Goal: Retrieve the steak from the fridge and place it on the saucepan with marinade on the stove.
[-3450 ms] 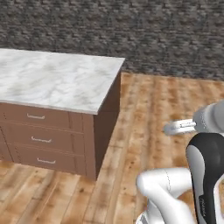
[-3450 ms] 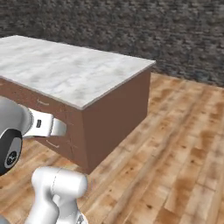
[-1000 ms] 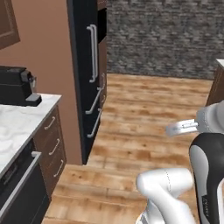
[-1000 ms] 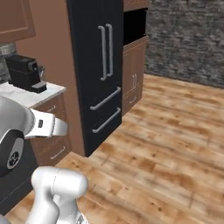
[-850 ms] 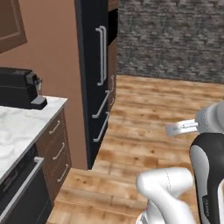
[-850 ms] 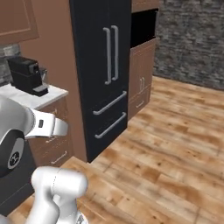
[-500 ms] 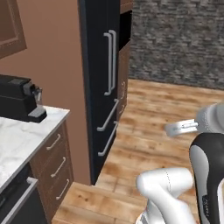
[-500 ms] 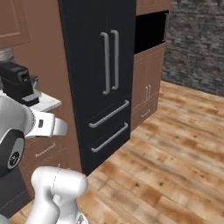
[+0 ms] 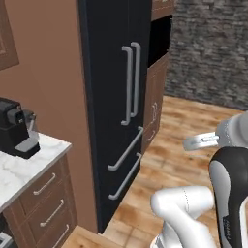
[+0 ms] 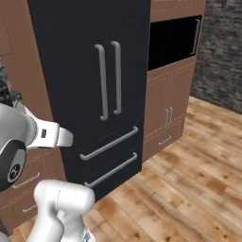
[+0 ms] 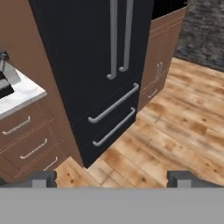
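Wooden plank floor (image 11: pixel 175 127) runs up to the fridge (image 11: pixel 87 65). No lettering is readable anywhere. Nearest, the fingers (image 11: pixel 41 178) stand wide apart and empty. Well beyond them rises the shut black fridge; left of it, a coffee machine (image 9: pixel 17 128) sits on the marble worktop (image 9: pixel 19 169).

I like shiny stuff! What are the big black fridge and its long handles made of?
The fridge looks like smooth, dark painted metal or plastic, plain and matte, hardly shiny. Its long handles look like brushed grey metal, with pale highlights along their curves. It's a rendered scene, so that's a guess.
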{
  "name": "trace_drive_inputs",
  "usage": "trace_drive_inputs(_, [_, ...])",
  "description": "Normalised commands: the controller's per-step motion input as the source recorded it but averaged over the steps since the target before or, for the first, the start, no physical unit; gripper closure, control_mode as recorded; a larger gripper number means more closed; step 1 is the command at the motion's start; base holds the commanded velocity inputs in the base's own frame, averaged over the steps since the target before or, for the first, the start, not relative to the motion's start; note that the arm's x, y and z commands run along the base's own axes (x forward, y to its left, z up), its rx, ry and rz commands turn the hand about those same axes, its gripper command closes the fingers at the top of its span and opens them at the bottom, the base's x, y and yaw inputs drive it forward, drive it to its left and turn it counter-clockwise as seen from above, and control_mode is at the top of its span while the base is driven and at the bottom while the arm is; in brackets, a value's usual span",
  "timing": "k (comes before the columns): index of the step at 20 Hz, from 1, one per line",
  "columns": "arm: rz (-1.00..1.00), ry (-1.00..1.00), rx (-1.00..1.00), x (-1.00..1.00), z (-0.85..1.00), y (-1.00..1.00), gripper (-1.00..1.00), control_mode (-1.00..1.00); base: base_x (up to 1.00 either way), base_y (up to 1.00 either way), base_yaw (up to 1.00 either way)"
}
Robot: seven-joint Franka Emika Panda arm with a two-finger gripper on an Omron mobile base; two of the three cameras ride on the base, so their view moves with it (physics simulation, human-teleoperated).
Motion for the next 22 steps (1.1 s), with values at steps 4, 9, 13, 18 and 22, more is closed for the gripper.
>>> trace_drive_inputs(4, [0.0, 0.0, 0.0, 0.0, 0.0, 0.0, -1.0, 1.0, 0.89, -0.29, 0.46])
trace_drive_inputs(9, [0.0, 0.0, 0.0, 0.0, 0.0, 0.0, -1.0, 1.0, 0.19, -0.47, 0.35])
trace_drive_inputs(13, [0.0, 0.0, 0.0, 0.0, 0.0, 0.0, -1.0, 1.0, -0.02, -0.71, 0.21])
trace_drive_inputs(18, [0.0, 0.0, 0.0, 0.0, 0.0, 0.0, -1.0, 1.0, -0.02, -0.76, 0.22])
trace_drive_inputs(22, [0.0, 0.0, 0.0, 0.0, 0.0, 0.0, -1.0, 1.0, 0.0, -0.58, 0.26])
